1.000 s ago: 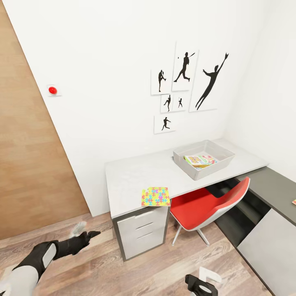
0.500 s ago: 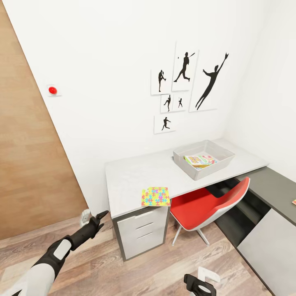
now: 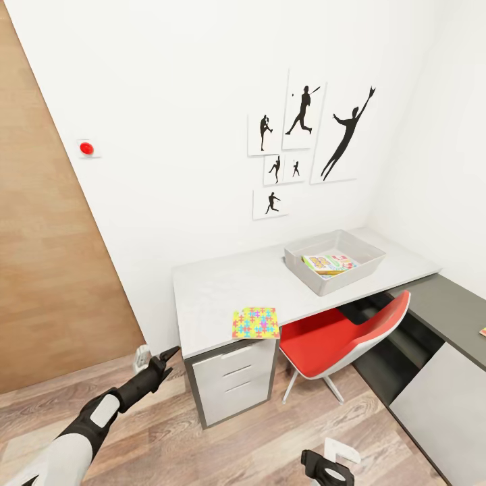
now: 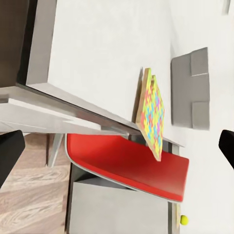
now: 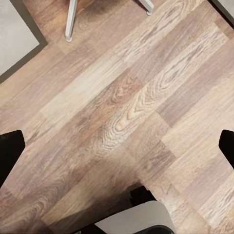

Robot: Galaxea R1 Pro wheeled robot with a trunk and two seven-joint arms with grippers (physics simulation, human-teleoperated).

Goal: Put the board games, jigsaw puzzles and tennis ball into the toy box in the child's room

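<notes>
A jigsaw puzzle [image 3: 255, 322] lies at the front edge of the pale grey table [image 3: 216, 290], above the white drawers. In the left wrist view the jigsaw puzzle [image 4: 152, 117] overhangs that edge, and a tennis ball [image 4: 184, 220] sits far beyond. The grey toy box [image 3: 335, 260] stands further right on the table with colourful printed game boxes [image 3: 329, 263] inside. My left gripper [image 3: 156, 356] is open and empty, low and left of the drawers. My right gripper [image 3: 329, 460] hangs open over the floor near the bottom edge. The bed is out of view.
A red chair [image 3: 344, 334] is pushed under the table beside the drawers [image 3: 233, 381]. The lower dark grey section [image 3: 449, 310] runs along the right wall, with a small coloured item [image 3: 483, 331] at the frame's edge. A wooden door [image 3: 47, 256] stands left, over plank floor [image 5: 122, 107].
My left arm has stretched forward and risen toward the drawer side of the table, most of it in the first half second. The right gripper has barely moved.
</notes>
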